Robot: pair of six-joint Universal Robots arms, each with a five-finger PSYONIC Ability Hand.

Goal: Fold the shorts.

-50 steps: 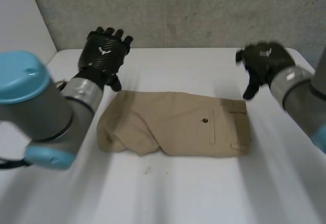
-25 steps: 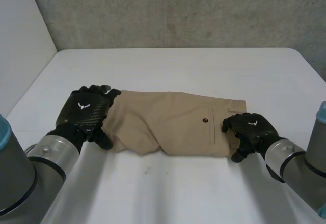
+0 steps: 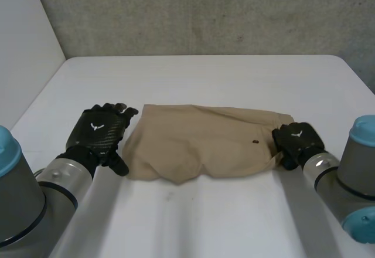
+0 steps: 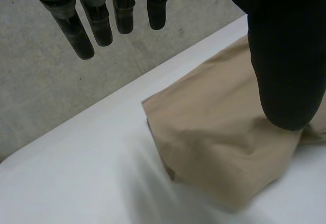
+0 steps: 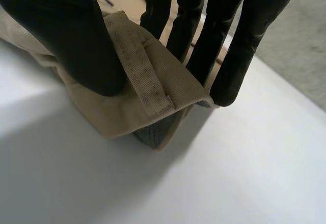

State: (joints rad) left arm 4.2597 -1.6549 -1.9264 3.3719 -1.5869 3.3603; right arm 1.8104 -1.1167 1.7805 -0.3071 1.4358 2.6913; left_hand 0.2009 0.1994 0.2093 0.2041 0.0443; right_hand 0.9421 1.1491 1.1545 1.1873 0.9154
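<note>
Smooth white rectangular table (image 3: 205, 76), folded tan cloth shorts (image 3: 199, 141) lengthwise across its middle, nearer the front.

The shorts (image 3: 202, 143) lie mid-frame on the worktop (image 3: 205, 79), with the left hand (image 3: 99, 132) at their left end and the right hand (image 3: 296, 141) at their right end.

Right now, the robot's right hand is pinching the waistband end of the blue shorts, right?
Not blue: the head view shows the shorts are tan. The right hand does pinch their waistband end, thumb against fingers.
</note>
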